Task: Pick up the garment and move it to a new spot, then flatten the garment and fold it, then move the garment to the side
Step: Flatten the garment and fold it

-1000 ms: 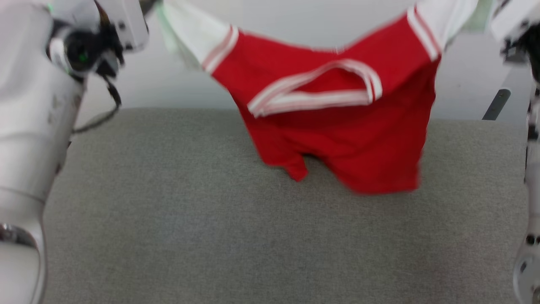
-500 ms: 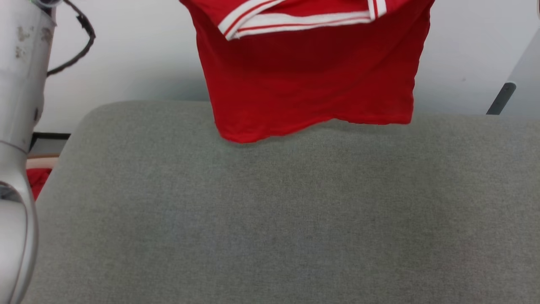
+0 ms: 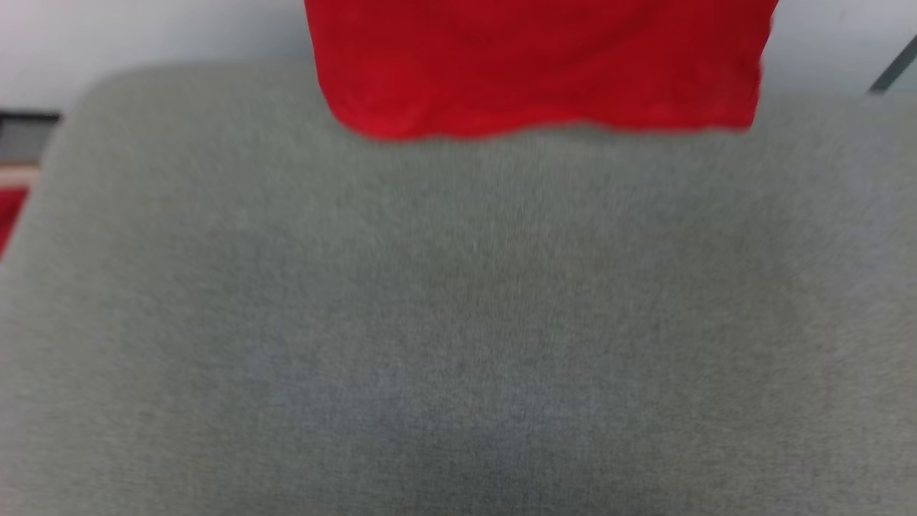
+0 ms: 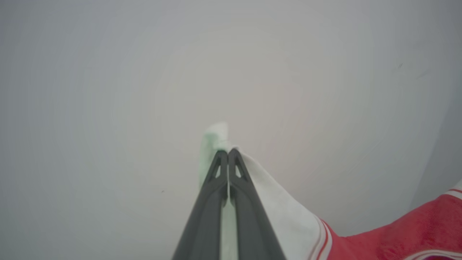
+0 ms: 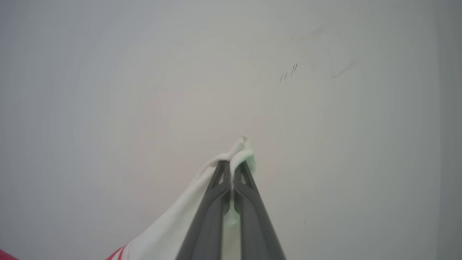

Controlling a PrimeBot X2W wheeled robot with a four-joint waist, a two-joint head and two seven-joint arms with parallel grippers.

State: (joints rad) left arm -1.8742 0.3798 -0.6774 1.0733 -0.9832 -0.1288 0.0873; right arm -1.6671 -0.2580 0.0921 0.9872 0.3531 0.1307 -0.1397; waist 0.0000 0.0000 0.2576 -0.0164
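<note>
My left gripper (image 4: 228, 153) and right gripper (image 5: 232, 164) each clamp white corners of the garment (image 3: 537, 72). Its top is cut off in the blurred head view, which has shifted: the striped trim seen earlier is out of frame. The hem hangs over the grey surface's (image 3: 458, 322) far edge.

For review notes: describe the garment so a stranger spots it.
Over the far edge of the grey cushion is a red jersey, pinched by the left claw and right claw. Unlike the red cloth beside the cushion, it hangs aloft.

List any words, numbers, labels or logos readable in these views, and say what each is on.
None can be read.
The garment is plain red cloth, white fabric and striped trim where visible, without lettering.
The dark strokes on the wall are scuffs, not writing.
</note>
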